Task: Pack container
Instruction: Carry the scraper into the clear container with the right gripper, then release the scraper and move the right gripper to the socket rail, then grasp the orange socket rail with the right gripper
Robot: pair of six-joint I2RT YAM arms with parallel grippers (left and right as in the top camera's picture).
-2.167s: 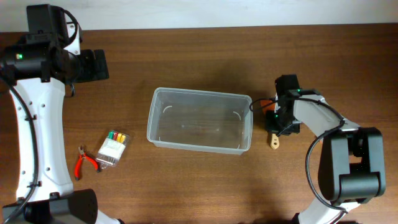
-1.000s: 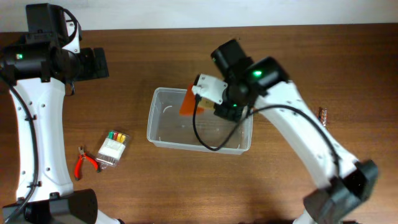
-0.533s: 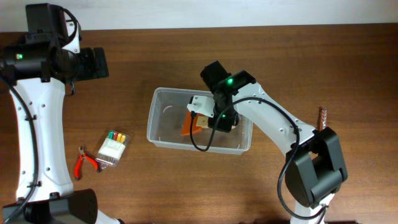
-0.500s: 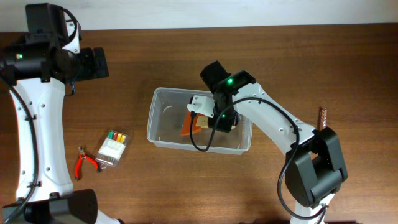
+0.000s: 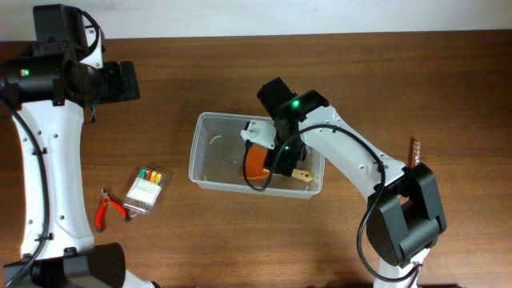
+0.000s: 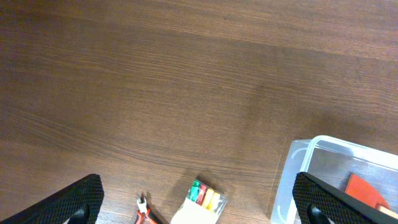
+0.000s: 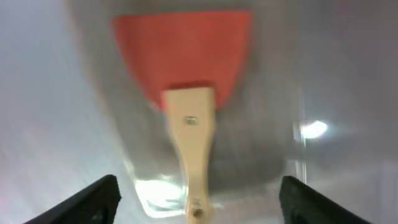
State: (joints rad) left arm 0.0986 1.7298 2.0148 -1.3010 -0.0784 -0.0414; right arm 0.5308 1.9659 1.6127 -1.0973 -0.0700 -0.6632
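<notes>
— Now, the container (image 5: pixel 210 160)?
— Centre of frame. The orange scraper (image 5: pixel 258 162), lately tilted in the right gripper (image 7: pixel 199 202), lies flat inside, jaws parted above it. One item packed. Upper left, the left gripper (image 5: pixel 122 82): spread, empty.

The wooden table (image 5: pixel 240 240) carries the container (image 5: pixel 214 160), a pack of coloured markers (image 5: pixel 146 189), red-handled pliers (image 5: pixel 108 210) and a small brown item (image 5: pixel 414 150)

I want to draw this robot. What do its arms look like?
The left arm and right arm are white tubes with chunky black joints, each with a green light. A black cable loops off the right one. The fingers are black and bumpy.
</notes>
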